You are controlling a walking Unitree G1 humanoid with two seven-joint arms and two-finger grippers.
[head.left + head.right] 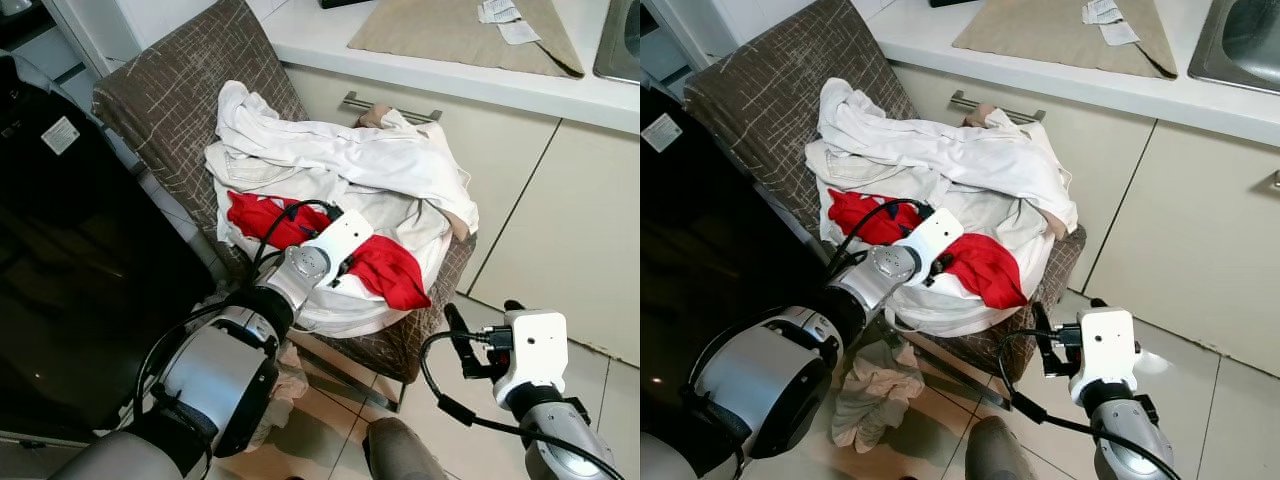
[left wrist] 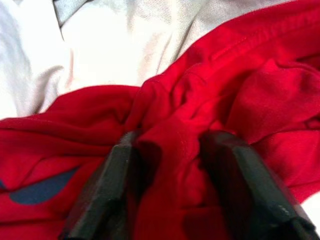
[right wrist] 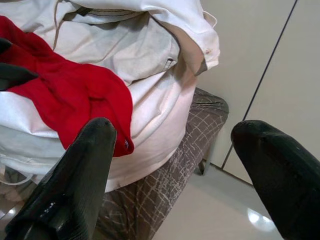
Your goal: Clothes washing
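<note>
Now the left tool [image 2: 172,150] is pressed into the red garment [image 1: 385,268], its two fingers [image 2: 107,190] still apart on either side of a raised fold of the cloth. Around that tool, the red piece lies on a heap of white clothes [image 1: 330,160] piled on a brown chair [image 1: 165,95]. Off to its right and lower, the right tool [image 3: 175,165] hangs over the floor beside the chair's corner, fingers spread wide and holding nothing. Beyond both stands a cabinet [image 1: 560,210].

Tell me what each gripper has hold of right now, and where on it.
The left gripper holds nothing yet; its parted fingers are around a bunched fold near the middle of the red garment. The right gripper is open and holds nothing.
</note>
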